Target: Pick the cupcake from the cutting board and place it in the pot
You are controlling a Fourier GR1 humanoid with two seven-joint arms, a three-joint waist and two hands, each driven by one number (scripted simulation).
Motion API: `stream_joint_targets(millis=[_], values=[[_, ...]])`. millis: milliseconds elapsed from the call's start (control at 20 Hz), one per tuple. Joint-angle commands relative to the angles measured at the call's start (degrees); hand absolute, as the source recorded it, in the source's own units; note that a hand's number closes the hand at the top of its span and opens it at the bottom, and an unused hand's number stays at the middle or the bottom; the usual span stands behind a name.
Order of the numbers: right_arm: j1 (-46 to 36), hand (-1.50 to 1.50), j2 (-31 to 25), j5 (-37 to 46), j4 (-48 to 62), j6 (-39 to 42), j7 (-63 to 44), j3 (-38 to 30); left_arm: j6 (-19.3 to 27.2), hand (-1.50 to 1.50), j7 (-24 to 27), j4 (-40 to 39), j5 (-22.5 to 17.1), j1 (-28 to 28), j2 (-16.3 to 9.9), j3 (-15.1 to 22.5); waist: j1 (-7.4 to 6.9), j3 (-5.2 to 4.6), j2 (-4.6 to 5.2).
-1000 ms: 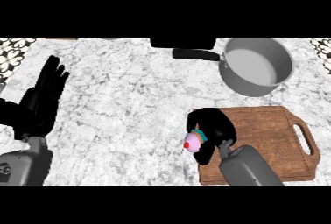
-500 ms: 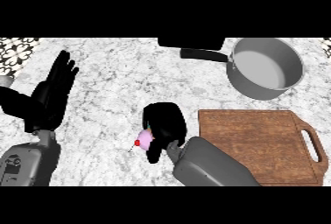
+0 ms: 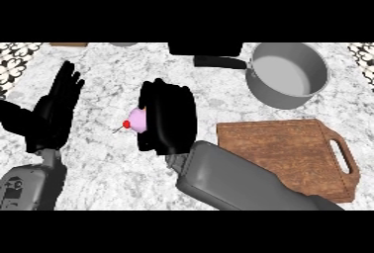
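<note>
marble counter (image 3: 110, 188) | on it: grey pot (image 3: 288, 74), far right | wooden cutting board (image 3: 292, 148), near right

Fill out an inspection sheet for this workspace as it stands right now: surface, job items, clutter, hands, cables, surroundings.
Surface: grey-white marble counter.
Job's things: pink cupcake with a red cherry, held off the board at centre-left; brown wooden cutting board at right, nothing on it; grey pot with a black handle at upper right, nothing inside.
Clutter: nothing seen.
Hands: right hand curled round the cupcake, left of the board; left hand open, fingers up, resting near the left edge.
Cables: nothing seen.
Surroundings: patterned tiles at the upper left corner; a black object at the top edge, cannot tell what.
</note>
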State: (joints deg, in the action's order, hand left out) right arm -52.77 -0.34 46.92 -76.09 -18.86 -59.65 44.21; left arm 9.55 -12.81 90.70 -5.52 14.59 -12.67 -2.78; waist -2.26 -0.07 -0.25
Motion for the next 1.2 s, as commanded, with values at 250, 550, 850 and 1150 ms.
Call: stream_joint_targets(millis=[250,550,850,1150], values=[[-7.6,1.50,0.3,10.6,2.9,-3.3,-11.3,-8.0,0.6,0.00,0.5,1.1,0.3,-2.0,0.0,-1.0,1.69,0.04,0.05],[0.0,1.50,-1.0,10.1,0.2,-6.9,-3.2,-15.9,-1.1,0.00,0.9,4.3,-0.9,-5.8,-0.6,-2.0,1.94,0.09,0.17],[2.4,1.50,-2.8,6.3,3.5,-8.4,6.3,-23.7,-1.8,0.00,2.3,4.6,-0.3,-7.2,0.1,-1.7,1.85,0.07,0.31],[0.3,1.50,-5.4,7.0,14.6,-13.4,14.9,-29.0,-2.6,0.00,0.2,2.9,-1.5,-4.0,-1.4,-3.9,1.63,0.06,0.40]])
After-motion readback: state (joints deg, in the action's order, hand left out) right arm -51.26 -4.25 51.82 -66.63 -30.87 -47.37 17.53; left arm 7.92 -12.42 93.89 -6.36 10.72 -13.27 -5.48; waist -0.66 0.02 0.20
